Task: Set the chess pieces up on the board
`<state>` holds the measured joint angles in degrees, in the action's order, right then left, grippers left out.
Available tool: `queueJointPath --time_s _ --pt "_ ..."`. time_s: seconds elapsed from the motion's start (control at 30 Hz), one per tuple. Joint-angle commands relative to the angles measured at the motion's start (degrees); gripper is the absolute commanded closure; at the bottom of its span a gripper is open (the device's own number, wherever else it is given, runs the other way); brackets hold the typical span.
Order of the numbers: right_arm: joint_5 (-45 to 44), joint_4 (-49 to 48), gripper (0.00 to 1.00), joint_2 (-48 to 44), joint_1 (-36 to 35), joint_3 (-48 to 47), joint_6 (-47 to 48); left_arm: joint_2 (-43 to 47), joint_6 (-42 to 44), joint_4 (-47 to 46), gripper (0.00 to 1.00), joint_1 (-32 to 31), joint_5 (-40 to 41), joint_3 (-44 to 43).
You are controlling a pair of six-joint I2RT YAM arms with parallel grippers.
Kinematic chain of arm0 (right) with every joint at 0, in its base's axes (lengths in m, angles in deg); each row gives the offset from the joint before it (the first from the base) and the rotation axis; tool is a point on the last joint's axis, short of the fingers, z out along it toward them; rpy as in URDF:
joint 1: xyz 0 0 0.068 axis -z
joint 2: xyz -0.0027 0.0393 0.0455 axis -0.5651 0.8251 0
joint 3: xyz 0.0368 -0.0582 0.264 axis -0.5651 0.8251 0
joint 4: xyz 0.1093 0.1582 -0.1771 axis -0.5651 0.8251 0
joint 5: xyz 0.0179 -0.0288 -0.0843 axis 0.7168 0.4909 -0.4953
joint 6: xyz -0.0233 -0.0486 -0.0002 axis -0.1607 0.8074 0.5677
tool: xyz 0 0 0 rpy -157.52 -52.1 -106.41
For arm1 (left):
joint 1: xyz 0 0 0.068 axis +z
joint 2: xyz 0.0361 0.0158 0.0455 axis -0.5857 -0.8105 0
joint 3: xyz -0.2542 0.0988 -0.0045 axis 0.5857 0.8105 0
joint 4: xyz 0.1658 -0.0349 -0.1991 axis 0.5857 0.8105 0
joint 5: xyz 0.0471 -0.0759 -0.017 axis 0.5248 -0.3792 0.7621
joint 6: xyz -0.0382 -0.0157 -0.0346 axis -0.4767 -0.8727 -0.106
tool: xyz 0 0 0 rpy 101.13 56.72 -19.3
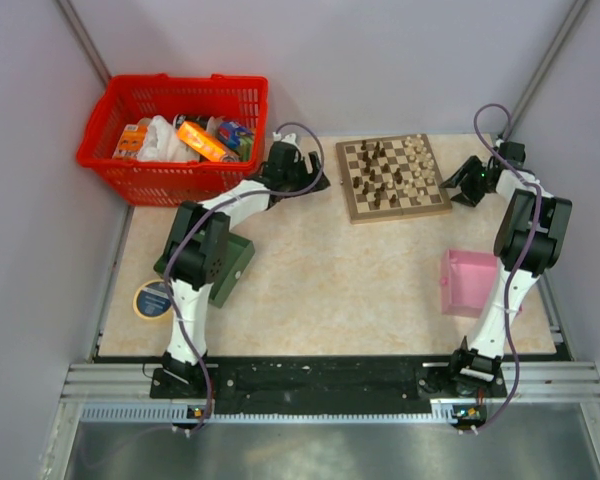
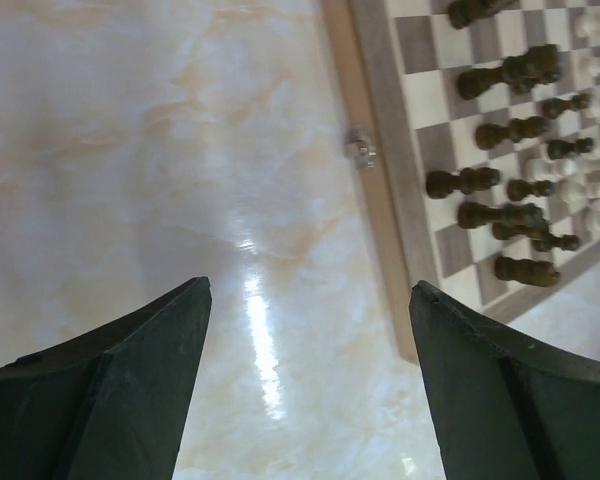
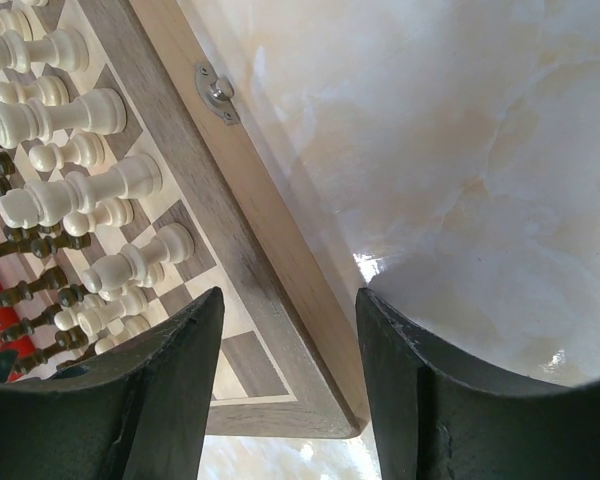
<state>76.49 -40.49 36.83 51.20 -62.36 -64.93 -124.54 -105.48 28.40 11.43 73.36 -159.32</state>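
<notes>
The board [image 1: 393, 208] lies at the back middle of the table, with dark pieces [image 1: 368, 175] on its left half and cream pieces [image 1: 416, 165] on its right half. My left gripper [image 1: 315, 182] is open and empty just left of the board; the left wrist view shows the board's edge [image 2: 380, 215] and dark pieces [image 2: 480, 213] beyond its fingers [image 2: 130, 380]. My right gripper [image 1: 458, 185] is open and empty at the board's right side; its view looks down over the board's corner [image 3: 310, 400], with cream pieces [image 3: 70, 195] to the left.
A red basket [image 1: 175, 125] of packets stands at the back left. A pink box [image 1: 470, 282] lies near the right arm. A dark green tray [image 1: 230, 270] and a round blue-and-yellow disc [image 1: 153, 299] lie by the left arm.
</notes>
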Motion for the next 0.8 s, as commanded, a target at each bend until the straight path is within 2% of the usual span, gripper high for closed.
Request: queueJointPath --time_s 0.0,0.27,0.63,0.77 --pt "0.3 0.1 0.45 0.0 0.3 -1.3 1.3 0.0 -4.7 -7.0 0.15 -1.2 -4.5 1.0" --pt "0.6 0.1 0.46 -0.1 0.4 -0.2 1.8 -5.2 -10.2 -8.2 0.2 -3.5 -6.1 -1.2" --pt "2.1 0.2 0.49 0.1 0.3 1.3 2.0 -9.8 -11.5 -8.1 0.24 -5.8 -7.6 -5.1" --pt "2.4 0.1 0.5 0.0 0.4 1.9 2.3 -10.6 -12.0 -7.9 0.39 -6.2 -8.0 -5.3"
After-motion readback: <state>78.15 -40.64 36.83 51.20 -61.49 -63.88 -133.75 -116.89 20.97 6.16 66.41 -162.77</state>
